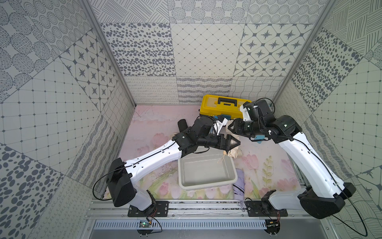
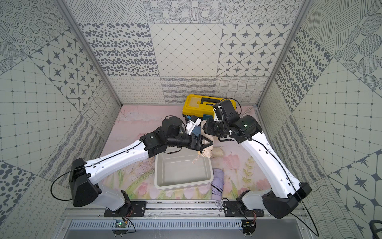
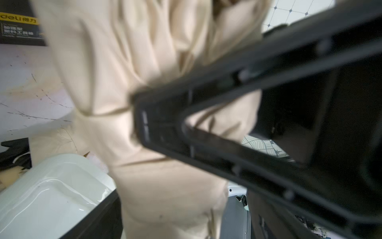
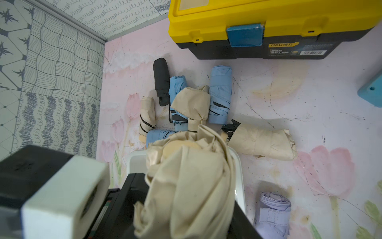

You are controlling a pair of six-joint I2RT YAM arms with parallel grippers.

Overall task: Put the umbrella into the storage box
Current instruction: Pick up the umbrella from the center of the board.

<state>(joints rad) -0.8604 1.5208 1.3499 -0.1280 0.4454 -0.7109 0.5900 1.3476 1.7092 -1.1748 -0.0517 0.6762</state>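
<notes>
A folded beige umbrella (image 1: 234, 154) (image 2: 206, 154) hangs over the far right corner of the white storage box (image 1: 206, 186) (image 2: 182, 186). In the right wrist view my right gripper (image 4: 186, 227) is shut on the umbrella (image 4: 192, 186), above the box rim (image 4: 239, 169). My left gripper (image 1: 235, 142) (image 2: 208, 142) reaches in from the left. Its jaws (image 3: 186, 227) stand round the umbrella (image 3: 155, 186), open, with a gap showing on one side. The right gripper (image 1: 229, 127) sits just behind it. A cord dangles into the box (image 3: 51, 186).
A yellow-lidded toolbox (image 1: 223, 105) (image 4: 258, 20) stands at the back. Several folded umbrellas, blue (image 4: 220, 95), black (image 4: 161, 80) and beige (image 4: 262, 142), lie between it and the box. A lilac umbrella (image 1: 238, 184) (image 4: 272, 213) lies right of the box.
</notes>
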